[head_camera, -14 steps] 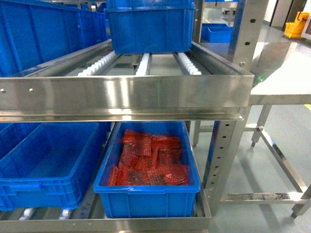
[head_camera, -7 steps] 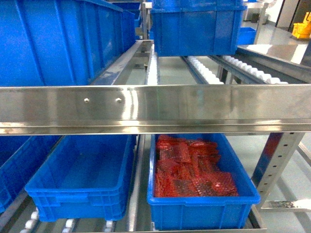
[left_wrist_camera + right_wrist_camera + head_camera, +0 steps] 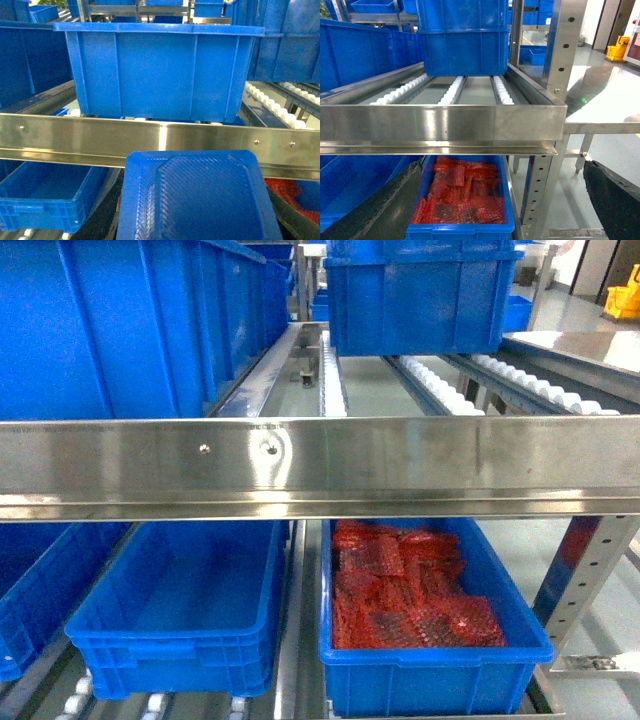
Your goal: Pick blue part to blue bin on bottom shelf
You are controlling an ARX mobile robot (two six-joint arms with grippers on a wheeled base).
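Two crates below: blue bin (image 3: 175,615) beside bagged crate (image 3: 430,660); steel rail (image 3: 320,468) crosses front; left pincer holds blue part (image 3: 197,197).

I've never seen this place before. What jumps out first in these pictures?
The crate of red bubble-wrap bags on the bottom shelf, the one splash of red among blue. Left of it sits the blue bin, bare inside. A shiny steel rail crosses the head view above both.
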